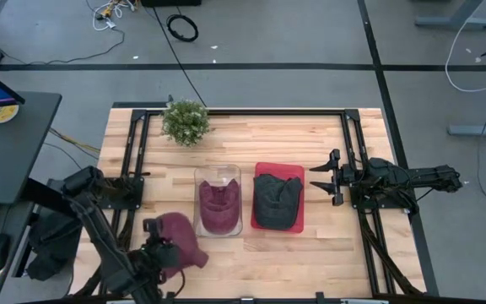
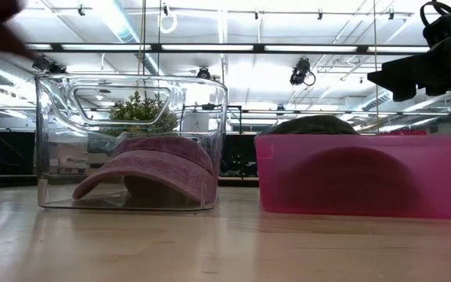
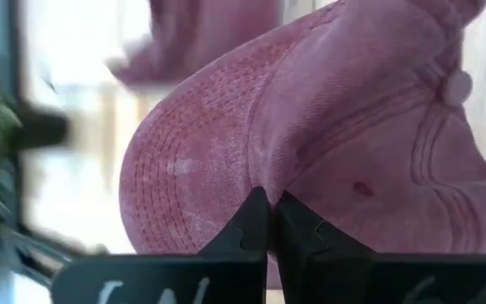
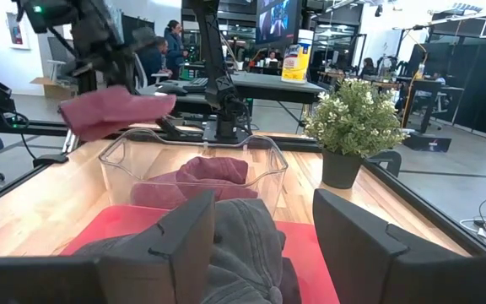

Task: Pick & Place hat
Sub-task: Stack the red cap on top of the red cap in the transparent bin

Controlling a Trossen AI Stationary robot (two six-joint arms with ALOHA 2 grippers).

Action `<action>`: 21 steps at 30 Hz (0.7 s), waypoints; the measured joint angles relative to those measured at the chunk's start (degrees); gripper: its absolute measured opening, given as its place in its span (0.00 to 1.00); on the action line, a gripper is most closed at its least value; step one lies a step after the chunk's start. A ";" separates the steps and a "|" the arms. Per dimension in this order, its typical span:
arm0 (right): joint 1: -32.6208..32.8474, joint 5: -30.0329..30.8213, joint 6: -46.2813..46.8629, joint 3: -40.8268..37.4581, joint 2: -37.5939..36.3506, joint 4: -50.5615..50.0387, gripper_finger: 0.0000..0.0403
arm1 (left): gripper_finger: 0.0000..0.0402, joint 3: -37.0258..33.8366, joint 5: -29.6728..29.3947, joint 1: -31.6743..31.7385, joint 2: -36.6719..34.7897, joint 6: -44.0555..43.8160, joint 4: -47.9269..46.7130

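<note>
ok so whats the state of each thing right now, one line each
held maroon hat: lifted, gripped by left gripper
left gripper: jaws shut on the hat
right gripper: jaws open, empty
clear bin: one maroon hat inside
red bin: dark hat inside
plant: upright

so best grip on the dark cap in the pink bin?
Take the dark cap by its crown, which rises above the pink bin's rim, coming straight down from above. The right end effector, open, waits just beside the bin.

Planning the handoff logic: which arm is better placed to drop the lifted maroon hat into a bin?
Left. The left gripper already holds the maroon hat beside the clear bin; the right gripper waits open.
</note>
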 joint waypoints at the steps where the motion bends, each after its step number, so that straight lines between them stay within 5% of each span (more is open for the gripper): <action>1: 0.00 -0.02 0.01 0.00 0.00 0.00 0.51 | 0.01 0.60 -2.40 -0.05 -0.06 2.33 -0.09; 7: -0.01 0.00 0.00 0.00 0.01 0.01 0.51 | 0.01 3.86 -14.89 -0.31 -0.07 21.83 -0.11; 13: -0.02 0.00 0.01 0.00 0.02 0.00 0.51 | 0.03 4.09 -34.21 1.25 -0.07 32.43 -0.07; 21: -0.02 -0.02 0.43 0.00 0.02 0.00 0.51 | 0.02 3.67 -38.81 8.88 -0.04 33.10 0.52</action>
